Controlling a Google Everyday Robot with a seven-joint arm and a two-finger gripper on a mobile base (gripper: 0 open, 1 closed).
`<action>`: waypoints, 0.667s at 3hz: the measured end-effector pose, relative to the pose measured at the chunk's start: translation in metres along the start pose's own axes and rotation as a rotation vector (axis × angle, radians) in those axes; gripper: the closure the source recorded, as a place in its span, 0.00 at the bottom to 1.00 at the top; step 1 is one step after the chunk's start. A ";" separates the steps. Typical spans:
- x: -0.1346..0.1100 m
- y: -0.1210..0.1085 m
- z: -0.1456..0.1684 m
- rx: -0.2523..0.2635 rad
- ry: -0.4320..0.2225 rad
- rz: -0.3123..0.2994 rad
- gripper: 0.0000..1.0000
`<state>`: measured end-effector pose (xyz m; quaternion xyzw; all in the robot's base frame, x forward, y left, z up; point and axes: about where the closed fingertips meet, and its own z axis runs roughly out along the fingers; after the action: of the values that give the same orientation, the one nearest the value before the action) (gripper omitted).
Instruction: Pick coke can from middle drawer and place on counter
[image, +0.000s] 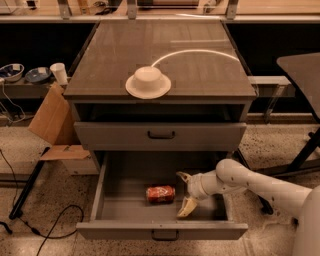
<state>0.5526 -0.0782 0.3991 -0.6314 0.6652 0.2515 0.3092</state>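
Note:
The coke can lies on its side on the grey floor of the pulled-out middle drawer. My gripper is inside the drawer just right of the can, its two pale fingers spread open, one behind and one in front of the can's right end. It is not touching the can. The white arm reaches in from the right. The counter is the dark glossy cabinet top with a thin white curved line across it.
A white upturned bowl on a plate rim sits on the counter's front. A closed drawer front with a black handle is above the open drawer. A cardboard box and cables lie at the left. A dark table is at the right.

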 end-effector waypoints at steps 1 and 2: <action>0.002 0.000 0.011 0.014 -0.003 0.029 0.00; -0.012 -0.001 0.010 0.038 0.000 0.069 0.00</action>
<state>0.5547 -0.0633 0.4012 -0.6019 0.6914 0.2493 0.3124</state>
